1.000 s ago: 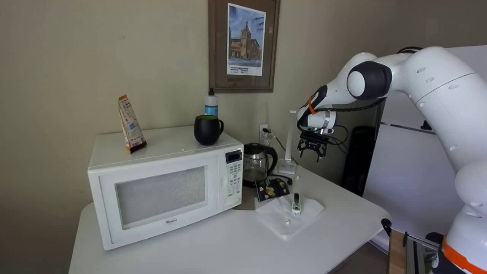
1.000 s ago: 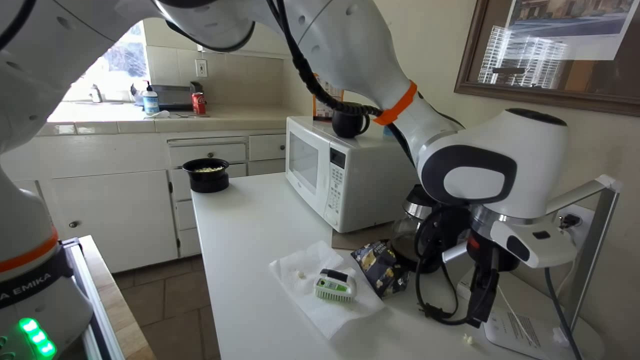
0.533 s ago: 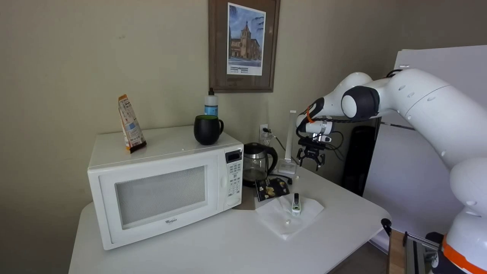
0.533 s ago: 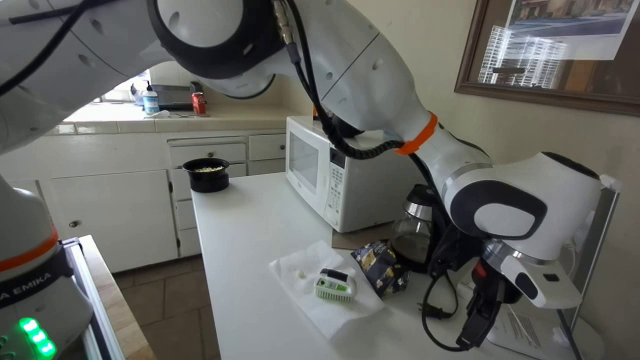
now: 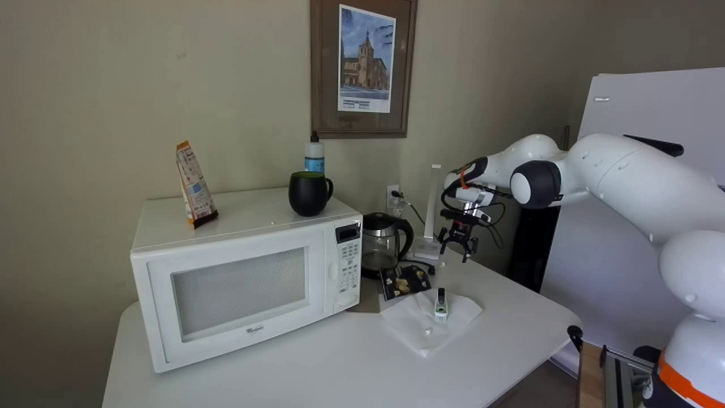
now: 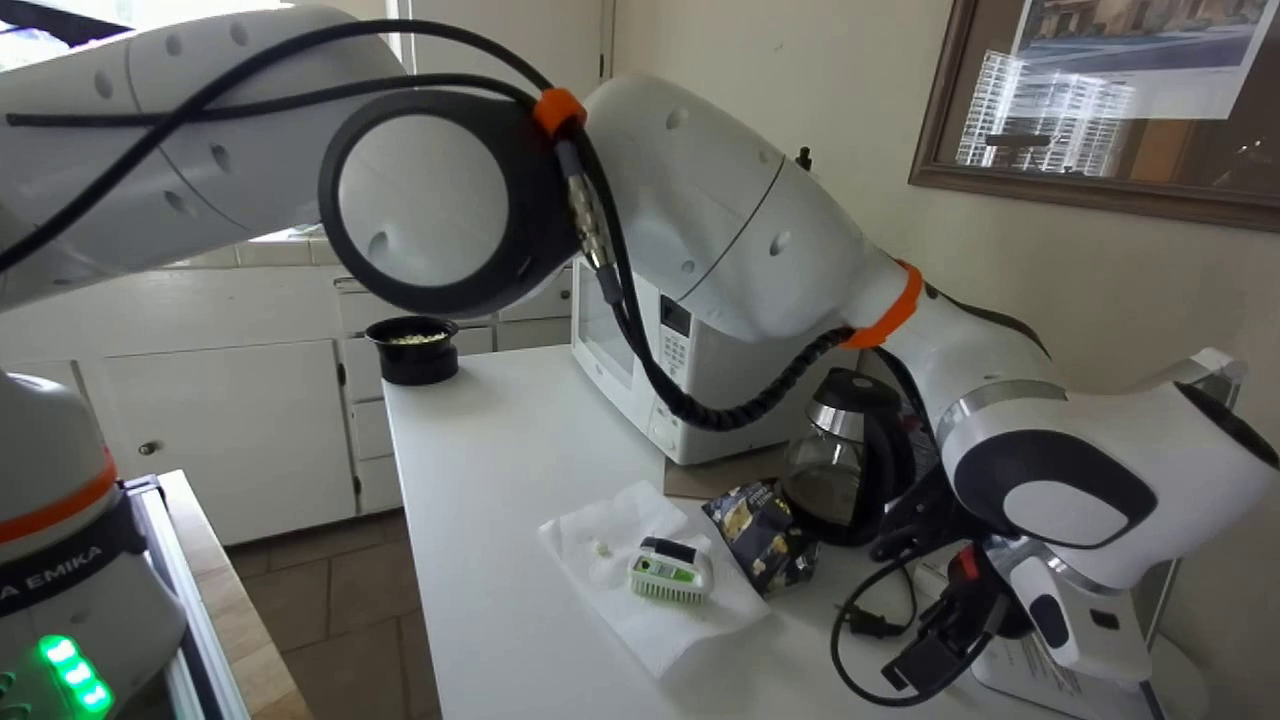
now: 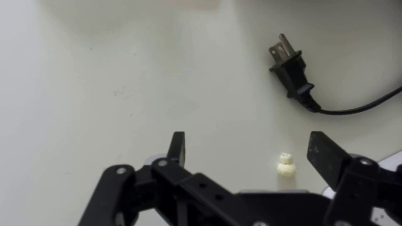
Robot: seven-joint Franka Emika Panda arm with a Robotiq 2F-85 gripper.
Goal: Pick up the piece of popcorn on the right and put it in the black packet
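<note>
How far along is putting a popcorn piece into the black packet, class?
Done: the claw is open, with a popcorn piece showing between its jaws in the wrist view. In hand: probably the approach; the piece lies ungripped on the table. Left: gripping it, then putting it into the black packet, lying beside the kettle.

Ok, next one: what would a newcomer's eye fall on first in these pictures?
Most likely the white robot arm, spanning an exterior view. Then perhaps the white microwave, left of centre in an exterior view, with a black mug on top. In the wrist view, a piece of popcorn stands out on the tabletop, framed by the open pincer.
</note>
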